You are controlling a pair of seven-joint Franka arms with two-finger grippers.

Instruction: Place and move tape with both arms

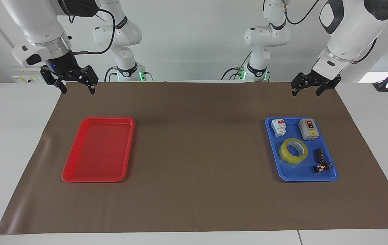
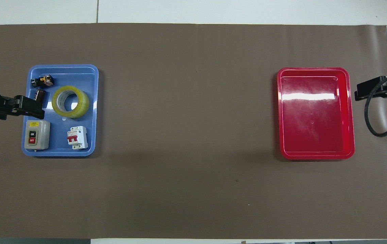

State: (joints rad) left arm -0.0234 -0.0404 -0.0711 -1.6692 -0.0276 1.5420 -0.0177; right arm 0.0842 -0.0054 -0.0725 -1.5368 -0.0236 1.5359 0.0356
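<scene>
From my remote station I see both arms raised above the counter [image 1: 194, 211], each at its own end. The left claw [image 1: 311, 89] hangs in the air over the brown mat [image 1: 197, 153], above the blue tray, tilted downward, with its two fingers spread apart and nothing between them. The right claw [image 1: 77, 88] hangs over the mat at the other end, pointing down, also spread wide and holding nothing.

The tape [image 1: 293, 150] lies flat in the blue tray [image 1: 284, 175], about in the middle of it. In the facing view it is at around 7 o'clock from the left claw, well apart and lower. Around the tape in the tray are a white breaker [image 1: 278, 127], a grey switch box [image 1: 308, 129] and two small dark parts [image 1: 321, 161]. The red tray [image 1: 78, 175] lies toward the right arm's end.
</scene>
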